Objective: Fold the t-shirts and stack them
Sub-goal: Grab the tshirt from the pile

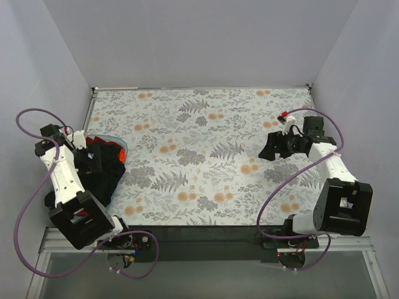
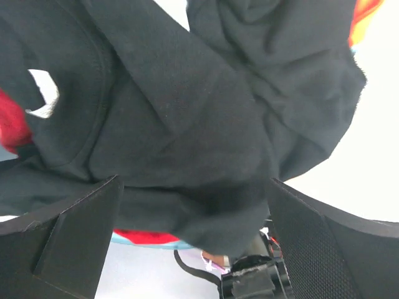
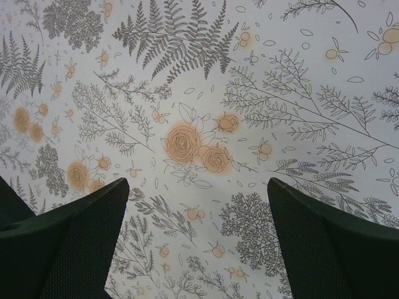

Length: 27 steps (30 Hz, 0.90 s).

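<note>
Left wrist view: left claw (image 2: 193, 182) spread wide over the black shirt (image 2: 187, 112); pickup step, next likely a pinch; right claw (image 3: 198, 182) gapes too.

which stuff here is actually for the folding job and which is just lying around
For the job: black t-shirt; orange-red t-shirt, mostly buried under the black one.
Just there: teal basket holding them; floral tablecloth.
</note>
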Available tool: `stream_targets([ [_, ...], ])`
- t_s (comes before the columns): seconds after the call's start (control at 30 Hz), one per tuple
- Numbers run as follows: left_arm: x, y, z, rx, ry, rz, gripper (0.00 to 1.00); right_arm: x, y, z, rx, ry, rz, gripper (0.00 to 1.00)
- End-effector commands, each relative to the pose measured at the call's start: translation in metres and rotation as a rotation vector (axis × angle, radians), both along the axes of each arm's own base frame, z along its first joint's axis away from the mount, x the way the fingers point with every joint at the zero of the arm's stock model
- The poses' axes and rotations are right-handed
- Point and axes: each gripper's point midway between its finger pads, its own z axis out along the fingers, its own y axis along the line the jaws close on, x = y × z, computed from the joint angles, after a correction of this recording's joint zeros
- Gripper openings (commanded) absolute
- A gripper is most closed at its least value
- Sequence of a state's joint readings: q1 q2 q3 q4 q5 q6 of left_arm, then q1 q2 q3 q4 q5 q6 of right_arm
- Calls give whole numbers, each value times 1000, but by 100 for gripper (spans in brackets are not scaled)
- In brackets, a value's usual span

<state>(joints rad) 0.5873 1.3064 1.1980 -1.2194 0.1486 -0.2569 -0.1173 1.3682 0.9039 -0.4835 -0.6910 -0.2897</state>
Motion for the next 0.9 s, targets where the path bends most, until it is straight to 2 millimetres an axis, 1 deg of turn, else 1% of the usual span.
stream_targets([
  [0.0,5,12,-10,69,-22,-16,98,5,4,16,21,-22,27,98],
  [0.03,3,13,-17,70,-11,-13,98,5,4,16,21,-22,27,98],
  [0.07,7,17,-20,84,-22,-9,98,5,4,15,20,-20,28,99],
  [0.2,9,24,-30,114,-14,-5,98,4,4,13,22,-11,28,98],
  [0.23,10,25,-31,116,-18,-3,96,4,4,13,21,-13,31,98],
  [0.27,13,26,-29,117,-33,-4,90,4,5,13,22,-12,33,98],
  [0.3,16,26,-27,118,-45,1,82,3,5,12,25,-7,32,98],
  [0.33,18,27,-23,123,-56,4,60,4,5,12,24,-11,33,99],
  [0.37,24,31,-13,137,-85,10,47,4,5,12,24,-10,33,98],
  [0.4,28,32,-5,149,-110,19,32,4,5,12,24,-8,33,98],
  [0.43,31,34,3,160,-133,25,20,5,5,13,25,-10,34,98],
  [0.47,34,36,12,176,-158,26,0,4,5,12,25,-8,34,98],
  [0.5,40,39,29,192,-196,31,0,4,5,12,28,-8,37,99],
  [0.57,45,38,46,188,-230,38,0,4,6,12,31,-7,37,99],
  [0.6,53,39,65,198,-280,36,0,4,6,12,32,-6,38,98],
  [0.7,63,35,92,187,-356,36,0,4,6,12,34,-7,41,98],
  [0.73,69,35,113,194,-411,35,0,5,6,12,34,-8,42,98],
  [0.8,77,29,137,181,-481,21,0,5,6,13,34,-9,41,98],
  [0.83,86,22,166,171,-566,-13,0,4,6,13,33,-10,42,98],
  [0.87,91,18,178,151,-604,-21,0,5,6,13,33,-11,42,98],
])
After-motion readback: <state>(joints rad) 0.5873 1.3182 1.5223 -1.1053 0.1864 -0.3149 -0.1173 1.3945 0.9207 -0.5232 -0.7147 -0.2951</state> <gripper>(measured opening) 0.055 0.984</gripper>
